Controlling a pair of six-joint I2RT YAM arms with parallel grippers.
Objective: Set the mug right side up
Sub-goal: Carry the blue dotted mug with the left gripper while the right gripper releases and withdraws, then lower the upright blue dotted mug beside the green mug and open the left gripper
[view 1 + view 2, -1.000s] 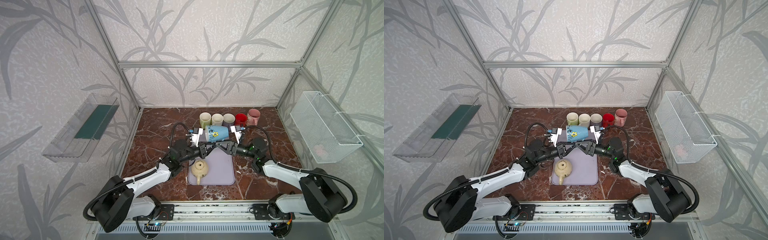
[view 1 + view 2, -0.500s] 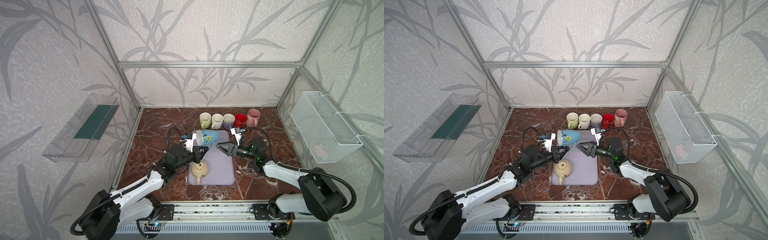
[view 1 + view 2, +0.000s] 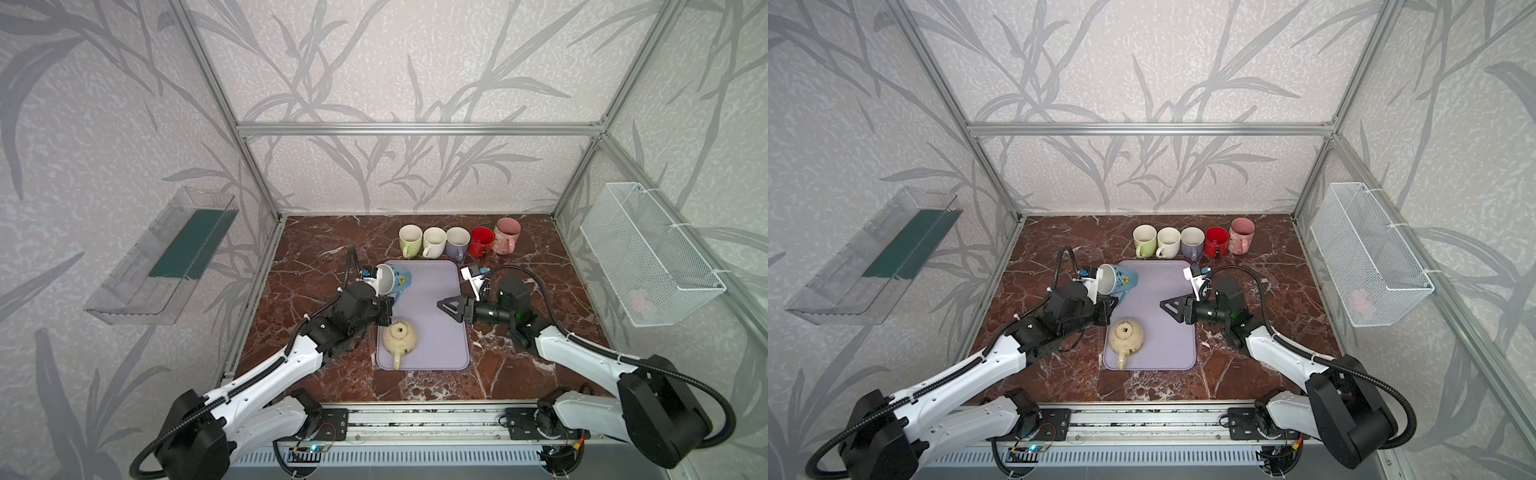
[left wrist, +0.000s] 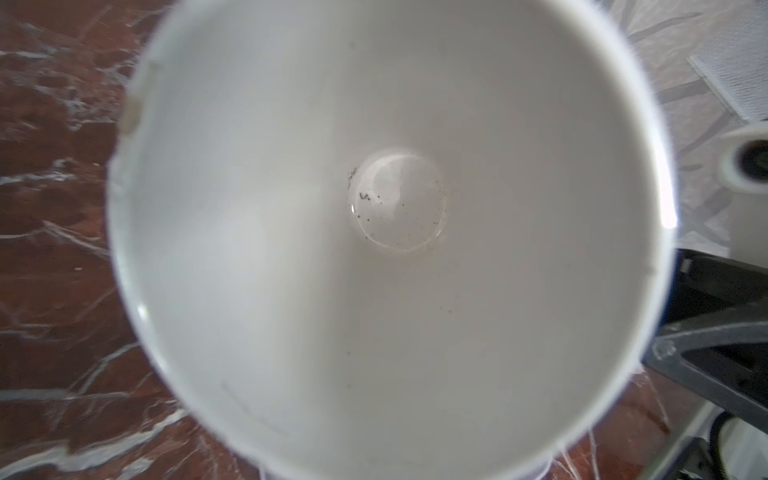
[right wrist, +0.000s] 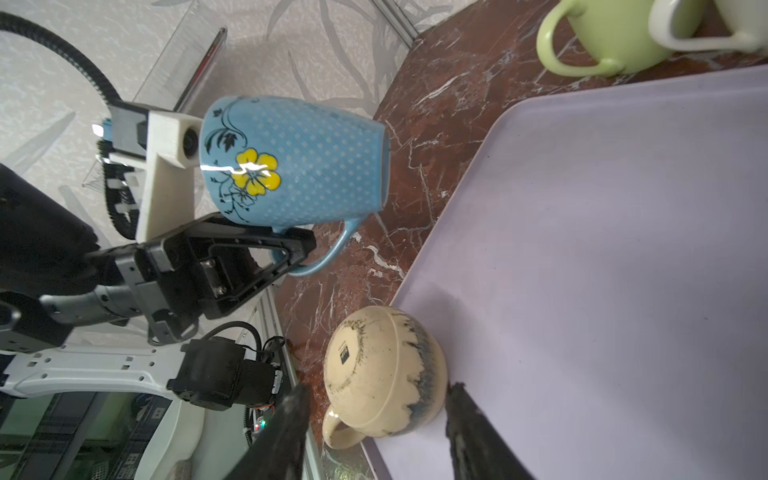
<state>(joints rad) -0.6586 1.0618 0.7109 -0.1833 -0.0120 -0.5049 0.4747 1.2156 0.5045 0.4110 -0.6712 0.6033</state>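
since a second ago the right gripper [image 3: 448,308] has let go of the blue mug [image 3: 397,279] and drawn back to the right edge of the purple mat [image 3: 436,324], jaws apart and empty. the left gripper [image 5: 297,249], clamped on the mug's handle, has carried it to the mat's upper left corner. the mug lies on its side in that grip, so the turn looks half done: tipping it upright and setting it down remain. a cream mug [image 3: 400,338] sits base-up lower left.
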